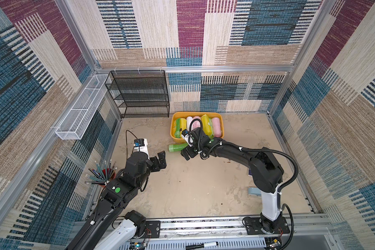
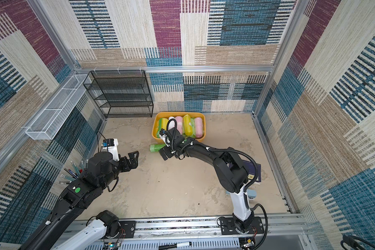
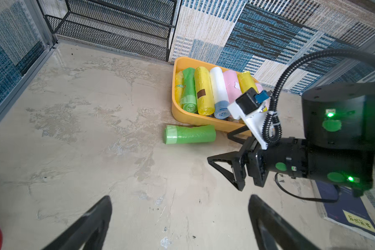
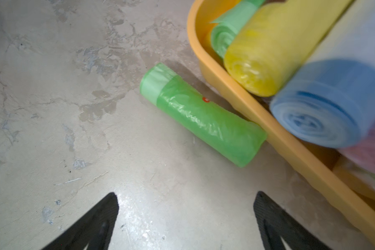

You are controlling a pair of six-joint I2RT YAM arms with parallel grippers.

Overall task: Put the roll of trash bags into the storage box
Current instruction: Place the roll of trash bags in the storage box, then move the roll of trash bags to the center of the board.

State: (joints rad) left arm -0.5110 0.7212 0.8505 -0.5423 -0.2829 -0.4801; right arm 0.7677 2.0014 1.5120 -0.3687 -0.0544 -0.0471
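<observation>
The green roll (image 4: 201,116) lies on the surface (image 1: 193,184) just near of the storage box (image 3: 195,121), its right end at or almost at the near wall. I judge I should bring my right jaws, wide apart and empty, left over the roll's middle and straddle its width clear of the rim, then lift high, since the box looks nearly full. My right arm (image 1: 232,151) stretches far and left, wrist low. My left arm (image 1: 136,164) hangs at left, jaws apart, holding nothing.

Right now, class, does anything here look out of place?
Yes: one green roll lies on the table just outside the box, alongside its wall, while the other rolls are inside.
</observation>
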